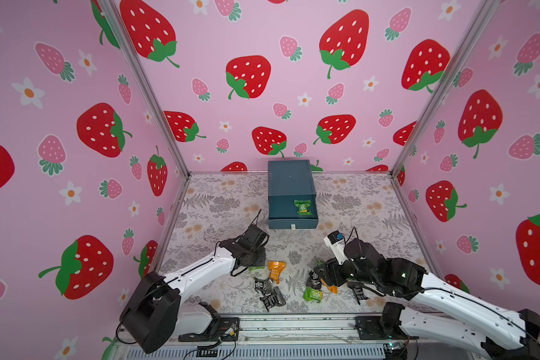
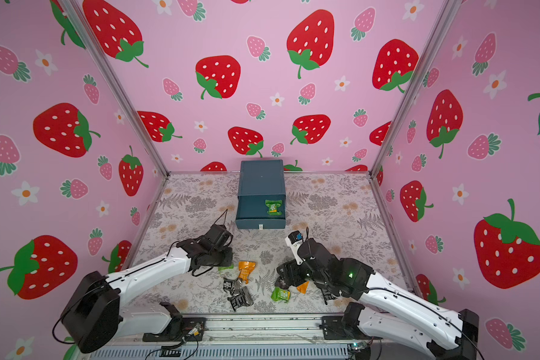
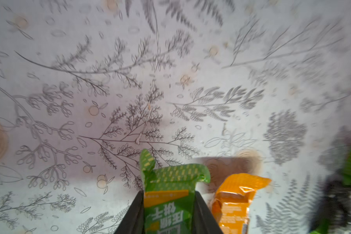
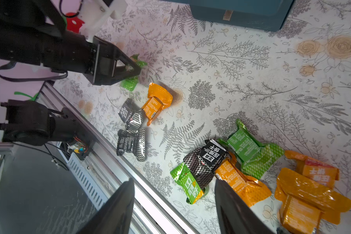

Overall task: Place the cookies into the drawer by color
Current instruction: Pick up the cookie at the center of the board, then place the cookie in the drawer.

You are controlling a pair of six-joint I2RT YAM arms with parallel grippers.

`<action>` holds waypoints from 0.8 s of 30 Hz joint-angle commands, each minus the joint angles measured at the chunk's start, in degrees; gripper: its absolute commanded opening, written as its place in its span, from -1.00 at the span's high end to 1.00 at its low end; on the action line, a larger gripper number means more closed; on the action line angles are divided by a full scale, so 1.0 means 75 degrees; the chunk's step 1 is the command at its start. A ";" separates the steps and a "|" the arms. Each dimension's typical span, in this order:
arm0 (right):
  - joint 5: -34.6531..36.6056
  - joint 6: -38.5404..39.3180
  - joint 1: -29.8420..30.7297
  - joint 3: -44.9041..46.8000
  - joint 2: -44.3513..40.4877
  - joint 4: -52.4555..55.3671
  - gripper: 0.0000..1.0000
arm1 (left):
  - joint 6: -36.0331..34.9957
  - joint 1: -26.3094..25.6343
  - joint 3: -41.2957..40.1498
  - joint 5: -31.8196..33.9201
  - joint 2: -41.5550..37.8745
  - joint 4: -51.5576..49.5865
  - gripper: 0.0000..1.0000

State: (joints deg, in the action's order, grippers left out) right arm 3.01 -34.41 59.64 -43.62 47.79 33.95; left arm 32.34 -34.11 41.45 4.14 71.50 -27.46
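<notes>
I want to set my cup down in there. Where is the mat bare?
Bare mat lies on both sides of the blue drawer box, back to the walls. The front middle is crowded: loose packets between the two arms, the left claw gripping a green packet.

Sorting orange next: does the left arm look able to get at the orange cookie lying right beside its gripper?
Probably not yet: the left gripper is closed around a green cookie. The orange cookie lies in the open right beside it, so after dropping the green one it should be an easy reach.
</notes>
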 commanded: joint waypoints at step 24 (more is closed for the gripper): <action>0.2922 0.0207 -0.1095 -0.3307 0.1913 0.1073 -0.60 | -0.0339 -0.0675 0.6687 0.1072 0.1252 -0.3683 0.44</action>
State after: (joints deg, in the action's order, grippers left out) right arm 15.88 -33.69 52.93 -64.55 60.07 33.67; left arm 31.68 -37.89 85.03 8.95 76.05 -49.65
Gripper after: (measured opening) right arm 0.799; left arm 0.359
